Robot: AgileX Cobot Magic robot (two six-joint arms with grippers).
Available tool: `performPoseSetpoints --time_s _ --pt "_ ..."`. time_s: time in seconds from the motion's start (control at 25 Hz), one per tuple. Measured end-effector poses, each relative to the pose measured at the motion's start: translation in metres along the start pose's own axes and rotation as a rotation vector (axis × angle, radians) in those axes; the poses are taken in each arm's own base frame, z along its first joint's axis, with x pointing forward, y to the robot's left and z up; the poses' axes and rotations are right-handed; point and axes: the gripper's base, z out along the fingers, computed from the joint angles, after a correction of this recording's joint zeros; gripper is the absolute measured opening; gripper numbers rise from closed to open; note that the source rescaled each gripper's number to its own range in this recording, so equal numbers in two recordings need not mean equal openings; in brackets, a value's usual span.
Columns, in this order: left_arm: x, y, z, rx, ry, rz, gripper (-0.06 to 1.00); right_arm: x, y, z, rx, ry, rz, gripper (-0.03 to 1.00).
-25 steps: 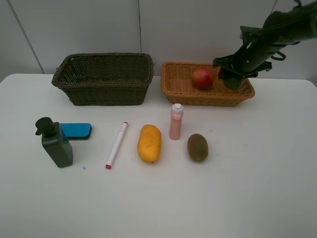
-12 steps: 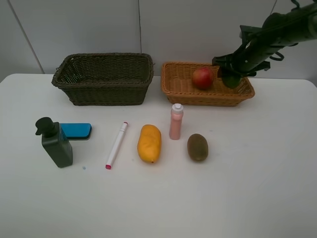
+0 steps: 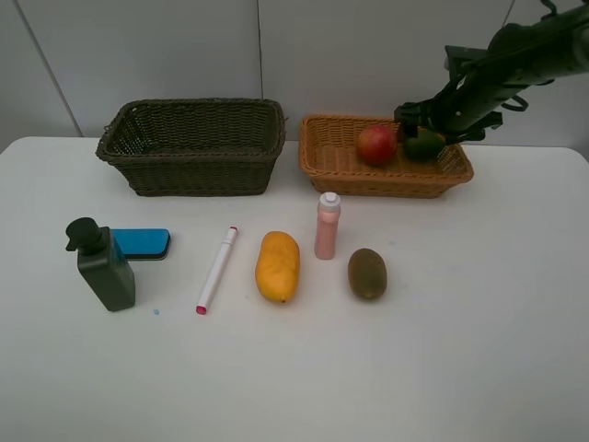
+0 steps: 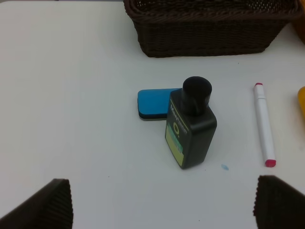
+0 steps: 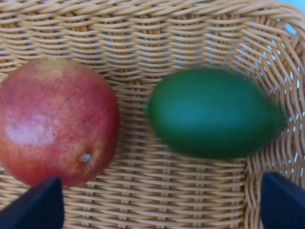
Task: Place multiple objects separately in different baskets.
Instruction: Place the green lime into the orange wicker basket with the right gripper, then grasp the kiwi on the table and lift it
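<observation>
Two fruits lie in the tan basket (image 3: 368, 180): the apple (image 3: 376, 145) and, just beside it toward the basket's right end, the lime (image 3: 423, 145). The right gripper (image 3: 431, 124) hangs directly over the lime with its jaws wide apart, both tips clear of the fruit and nothing held. The lime is blurred in the right wrist view, so it may not be at rest. Judgement: the step in hand is the drop of the lime, which looks done apart from the retreat. To finish it well, the arm should lift straight up before swinging away, so that neither finger catches the rim or nudges the lime against the apple. Six items wait on the table (image 3: 460, 350) — pump bottle (image 3: 106, 272), eraser (image 3: 143, 242), marker (image 3: 217, 269), mango (image 3: 277, 265), pink bottle (image 3: 327, 226) and kiwi (image 3: 367, 273). No item is visible in the dark basket (image 3: 193, 170). Pose: the right arm reaches in from the upper right of the high view and slopes down to the basket, wrist pitched downward. The left arm is out of the high view. The left gripper (image 4: 161, 205) looks down on the pump bottle and the eraser, jaws wide apart, touching neither.
</observation>
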Motion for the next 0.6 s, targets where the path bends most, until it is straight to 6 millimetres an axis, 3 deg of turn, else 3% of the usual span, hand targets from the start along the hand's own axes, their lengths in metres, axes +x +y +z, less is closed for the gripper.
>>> performPoseSetpoints --time_s 0.24,0.6 --pt "0.0 0.0 0.0 0.0 0.0 0.0 1.0 0.0 0.0 0.0 -0.001 -0.001 -0.006 1.0" --pt "0.0 0.0 0.0 0.0 0.0 0.0 1.0 -0.01 0.003 -0.03 -0.001 -0.011 -0.014 1.0"
